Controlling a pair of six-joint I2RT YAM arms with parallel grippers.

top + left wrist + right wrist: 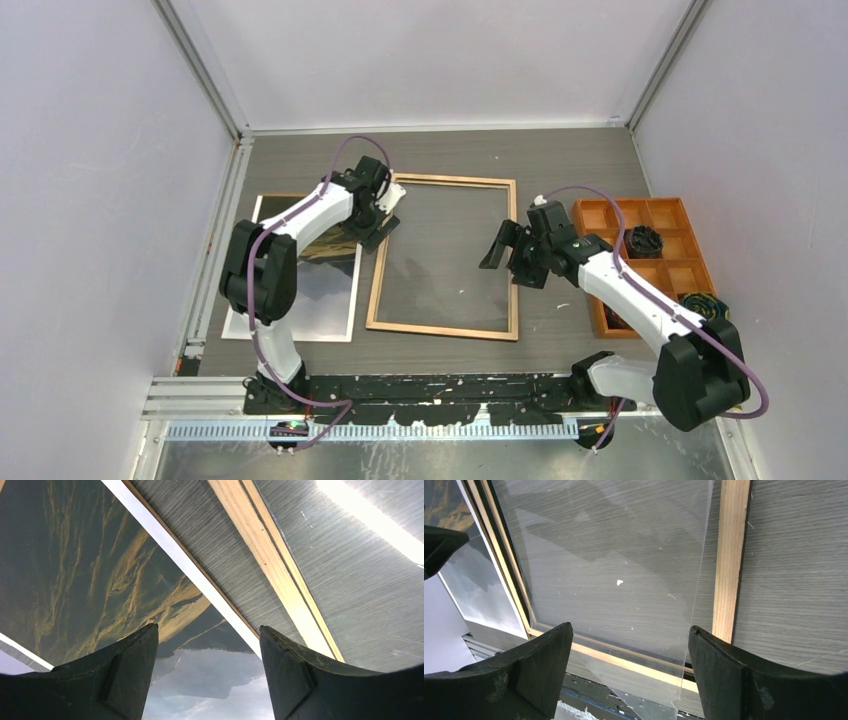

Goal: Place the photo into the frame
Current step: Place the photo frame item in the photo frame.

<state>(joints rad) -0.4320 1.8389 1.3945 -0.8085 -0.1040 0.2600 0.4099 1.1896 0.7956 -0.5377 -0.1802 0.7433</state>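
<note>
The photo (300, 290) lies face up on the left of the table, a dark mountain print with a white border. The frame (440, 330) lies just right of it, light wood side up, with a clear pane (614, 555) inside. My left gripper (385, 215) is open and empty, above the photo's far right edge beside the frame's left rail (270, 565). In the left wrist view the print (75, 580) fills the left. My right gripper (508, 258) is open and empty over the frame's right rail (729, 555).
An orange compartment tray (650, 207) stands at the right with dark coiled items (645, 240) in it. A brown board edge (190, 562) peeks from under the photo. The pane's near corner overhangs the frame's near rail (634, 665). Walls close in the table's sides and back.
</note>
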